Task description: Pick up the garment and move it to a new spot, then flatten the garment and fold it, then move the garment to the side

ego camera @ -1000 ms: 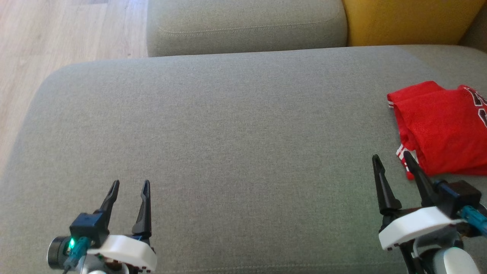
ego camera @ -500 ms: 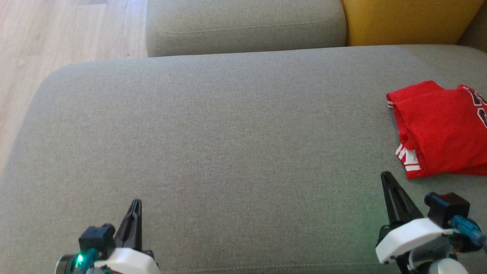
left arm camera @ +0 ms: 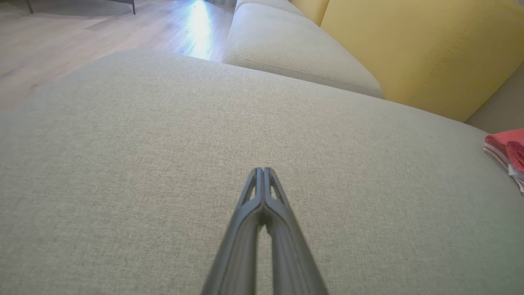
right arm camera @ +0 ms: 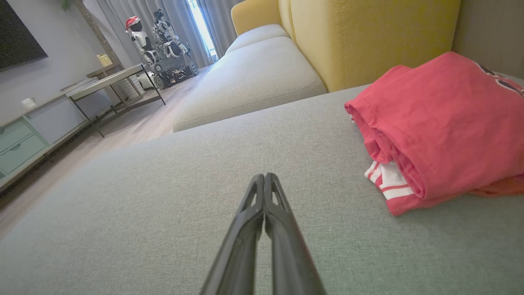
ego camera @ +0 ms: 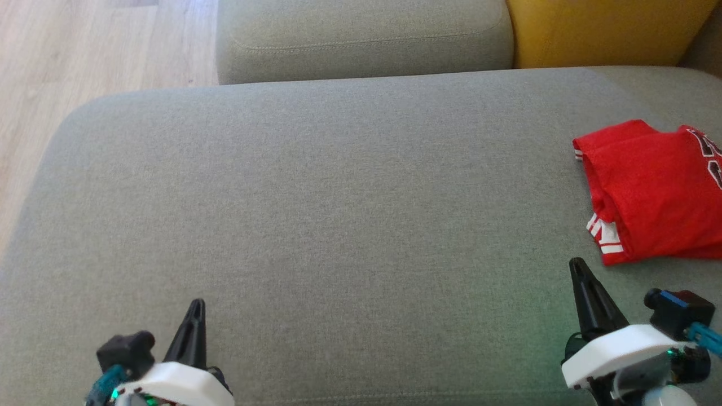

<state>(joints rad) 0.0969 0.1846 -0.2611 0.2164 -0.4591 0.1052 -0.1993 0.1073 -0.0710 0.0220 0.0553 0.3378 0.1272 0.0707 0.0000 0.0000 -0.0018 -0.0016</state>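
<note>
Red garment, folded into a thick bundle, lies on the right end of the grey sofa seat, partly cut off by the right edge of the head view. A white-striped hem sticks out at its near left corner. Dark print on top at the far right, unreadable.

Right gripper sits near the garment's near left corner, apart from it, not touching. Fingers are pressed together, nothing between them; the right wrist view shows the tips meeting over bare fabric, garment to the right.

Left gripper is at the near left of the seat, well apart from the garment. Fingers pressed together too, empty.

Yellow back cushion far right, second grey seat cushion far centre, light wood floor far left.
</note>
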